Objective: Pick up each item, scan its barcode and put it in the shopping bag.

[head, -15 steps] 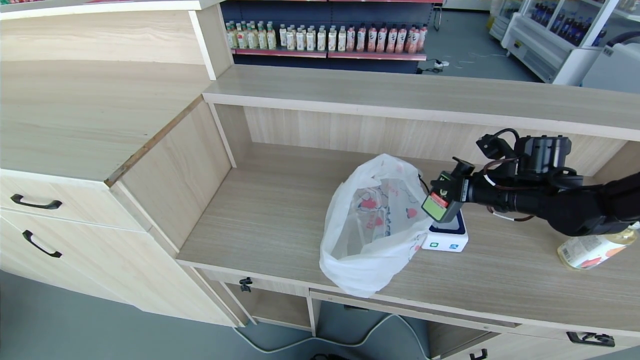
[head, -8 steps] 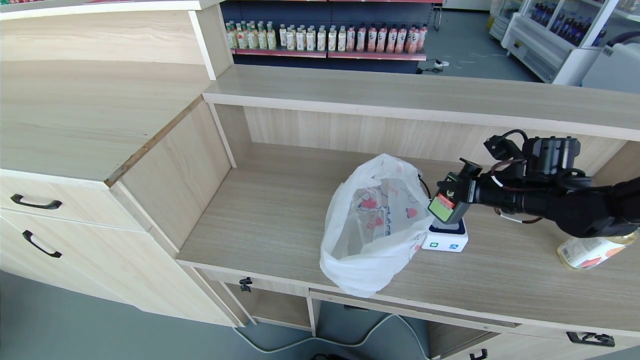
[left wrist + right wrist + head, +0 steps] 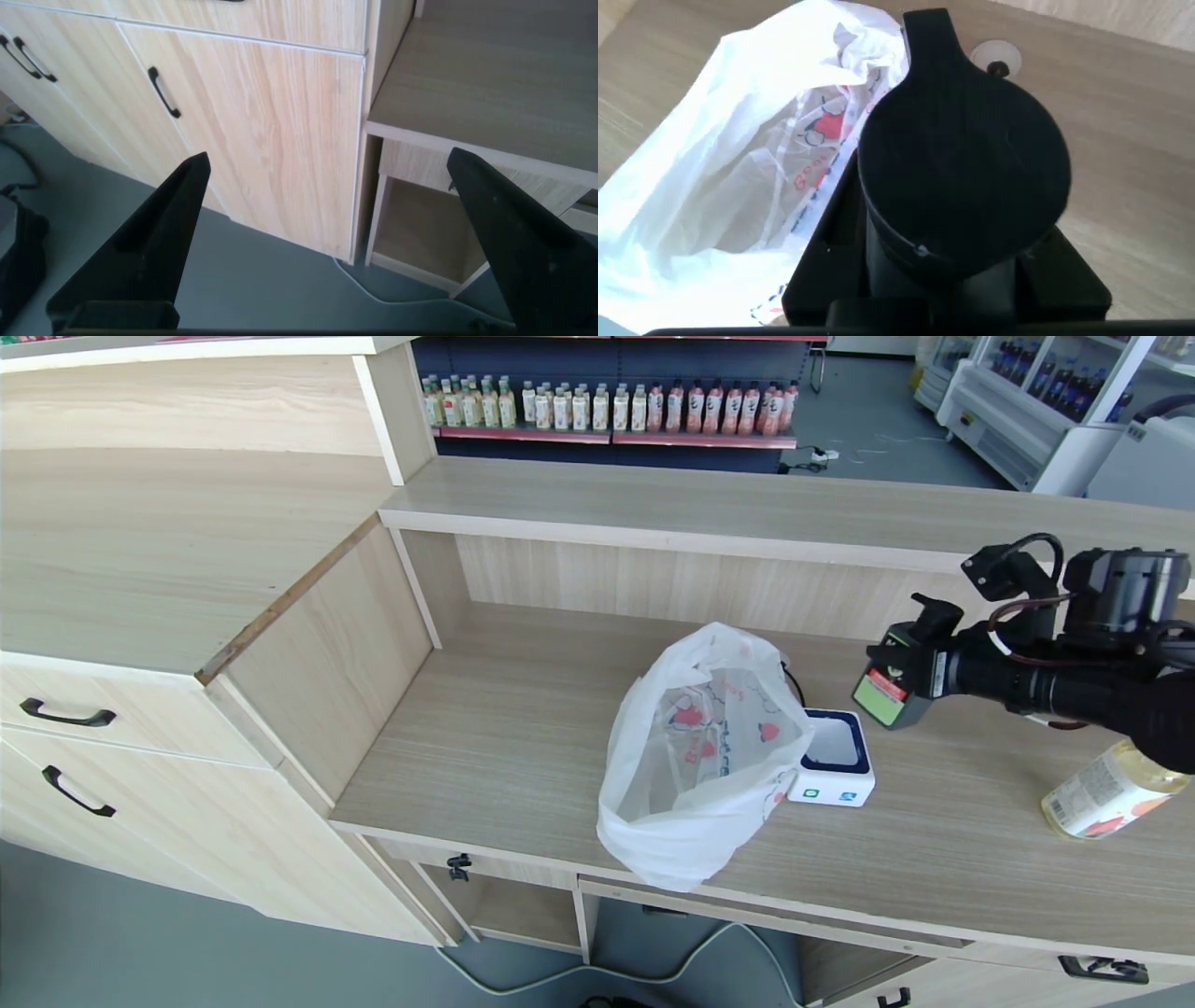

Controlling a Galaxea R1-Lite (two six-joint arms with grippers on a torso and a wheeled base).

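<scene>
My right gripper (image 3: 910, 677) is shut on a small dark container (image 3: 887, 691) with a green and red label, held above the counter to the right of the scanner. The wrist view looks down on the container's round black lid (image 3: 962, 177). The white scanner box (image 3: 834, 770) with a blue top sits on the counter against the white plastic shopping bag (image 3: 695, 756), whose mouth (image 3: 738, 215) gapes open. A bottle (image 3: 1106, 793) with a pale label stands on the counter at far right, under my right arm. My left gripper (image 3: 327, 252) hangs open over the floor beside the cabinet.
The wooden counter (image 3: 523, 728) sits in a recess with a raised ledge (image 3: 747, 513) behind and a side wall (image 3: 327, 653) to the left. A cable hole (image 3: 996, 61) is in the counter behind the bag. Drawers with black handles (image 3: 65, 719) are at lower left.
My right arm has carried the container to the right and upward, away from above the scanner box, which now shows in full. The bag and bottle have not moved.
</scene>
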